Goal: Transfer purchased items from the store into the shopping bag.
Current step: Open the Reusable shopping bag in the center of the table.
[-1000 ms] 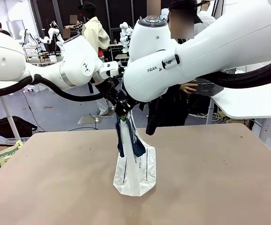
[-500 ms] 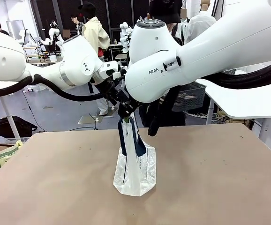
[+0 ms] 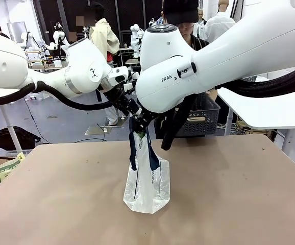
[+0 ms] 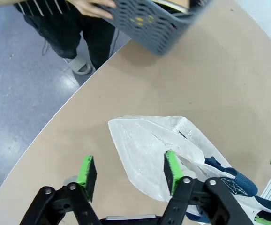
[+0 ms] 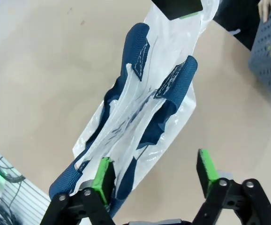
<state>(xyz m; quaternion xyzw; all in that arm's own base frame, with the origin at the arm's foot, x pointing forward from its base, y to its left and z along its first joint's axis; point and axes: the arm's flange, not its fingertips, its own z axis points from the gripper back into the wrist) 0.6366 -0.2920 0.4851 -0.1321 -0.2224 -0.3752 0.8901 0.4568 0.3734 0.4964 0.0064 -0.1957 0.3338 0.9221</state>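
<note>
The see-through whitish plastic bag with navy strap handles (image 3: 146, 188) stands mid-worktop (image 3: 239, 194) (handles drooping down its side). Both pincers hang over its top: the left pincer (image 4: 128, 171) gapes open, and so does the right pincer (image 5: 154, 171). Across the worktop, a person's hand (image 4: 91, 7) holds the dark grey lattice basket (image 3: 204, 118).

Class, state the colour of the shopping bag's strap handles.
Dark navy blue; the strap handles show best in the right wrist view.
</note>
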